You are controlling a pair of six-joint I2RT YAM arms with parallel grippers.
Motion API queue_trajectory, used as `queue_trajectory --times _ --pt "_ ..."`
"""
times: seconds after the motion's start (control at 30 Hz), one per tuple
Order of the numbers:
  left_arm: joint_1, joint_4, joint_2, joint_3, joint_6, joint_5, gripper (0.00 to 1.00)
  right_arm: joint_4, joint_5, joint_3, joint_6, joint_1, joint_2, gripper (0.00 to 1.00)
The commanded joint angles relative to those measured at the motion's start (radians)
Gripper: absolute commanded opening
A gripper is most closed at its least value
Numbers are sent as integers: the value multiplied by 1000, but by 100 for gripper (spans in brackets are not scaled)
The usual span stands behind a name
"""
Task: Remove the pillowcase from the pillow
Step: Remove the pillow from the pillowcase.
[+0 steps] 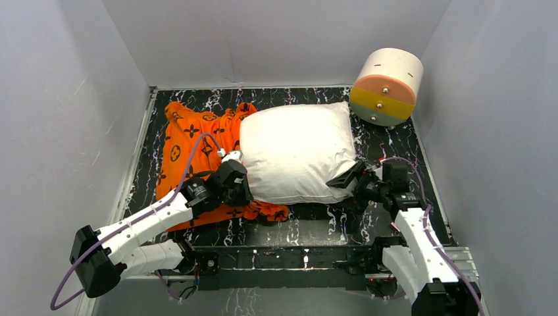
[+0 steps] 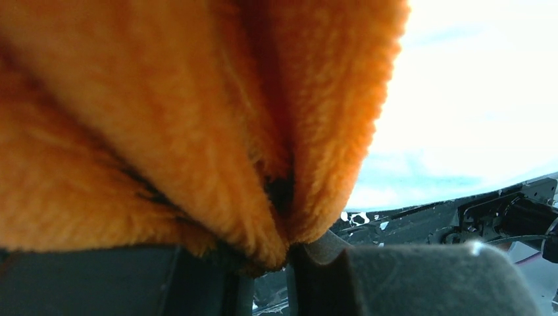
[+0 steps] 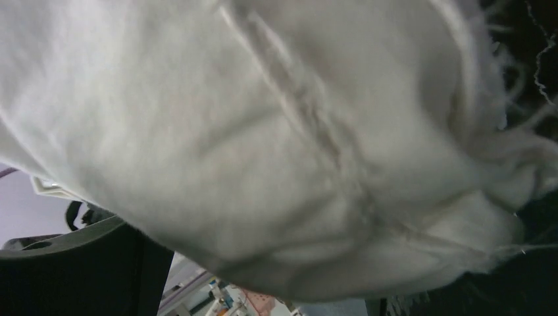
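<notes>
The left wrist view is almost filled by the bright orange plush pillowcase (image 2: 164,131), blurred by closeness. Its black print cannot be made out there. At 6 o'clock of that view the left gripper (image 2: 289,253) has its jaws pinching a gathered fold of this fabric. The washed-out plump white cloth pillow (image 2: 474,99) lies behind at 2 o'clock.

From above, the pillowcase (image 1: 191,151) lies crumpled at the pillow's (image 1: 296,158) 9 o'clock, with a strip running under its 7 o'clock edge. The left gripper (image 1: 237,187) hides that junction, so I cannot tell whether the pillow's end sits inside the opening.

The right wrist view shows little beyond wrinkled pillow (image 3: 263,145). One dark finger (image 3: 79,263) is cut off at 8 o'clock. The right gripper (image 1: 345,179) sits at the pillow's 4 o'clock corner with its jaws spread wide. Whether its pads touch the cloth is unclear.

A white round drum with orange and yellow face bands (image 1: 387,85) leans at the pillow's 1 o'clock, apart from it, on the black marbled table (image 1: 309,227).
</notes>
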Motion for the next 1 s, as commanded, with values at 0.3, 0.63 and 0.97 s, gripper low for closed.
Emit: queue_trajectory --times 0.3,0.63,0.97 --pt "1 -32 -4 32 -18 -24 19 742 611 -83 261 496 100 43" --pt "1 -127 -160 108 -30 78 95 589 608 135 318 501 122 0" --pt "0 -35 -216 53 -140 127 98 606 618 344 364 553 209 0"
